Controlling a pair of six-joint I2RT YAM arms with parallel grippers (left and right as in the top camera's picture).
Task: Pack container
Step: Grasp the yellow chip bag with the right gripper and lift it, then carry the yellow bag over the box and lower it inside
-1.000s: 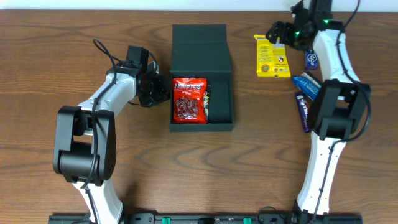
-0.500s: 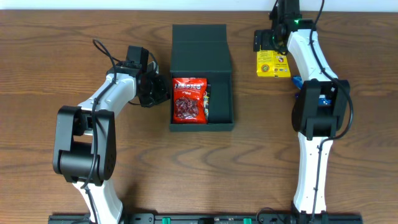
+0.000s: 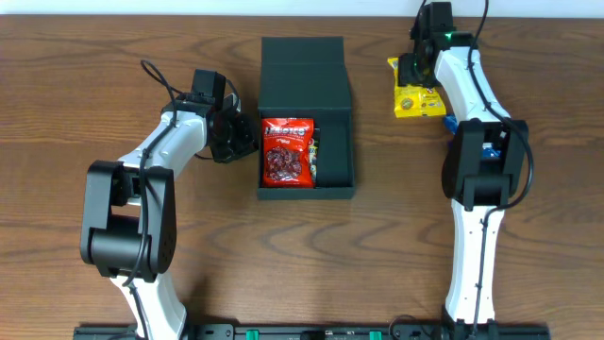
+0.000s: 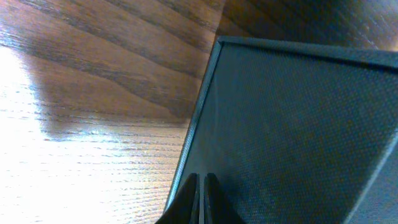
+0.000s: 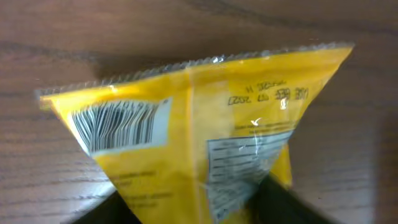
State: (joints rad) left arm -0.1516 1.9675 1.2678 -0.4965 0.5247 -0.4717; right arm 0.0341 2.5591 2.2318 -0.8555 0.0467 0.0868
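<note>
Container [image 3: 304, 52] at centre of desk [image 3: 85, 57], lid open, red packet [image 3: 287, 151] filling its left half. Left end effector [image 3: 247, 142] pressed together against its left wall. Right end effector [image 3: 415, 80] squeezing yellow packet [image 3: 422, 99] across its middle. Risks: it may slip in transit or snag the rim at the narrow gap.

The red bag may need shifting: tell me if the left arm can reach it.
Probably yes. The red bag lies uncovered in the open box; the shut left gripper sits just outside the wall beside it and must clear that.
</note>
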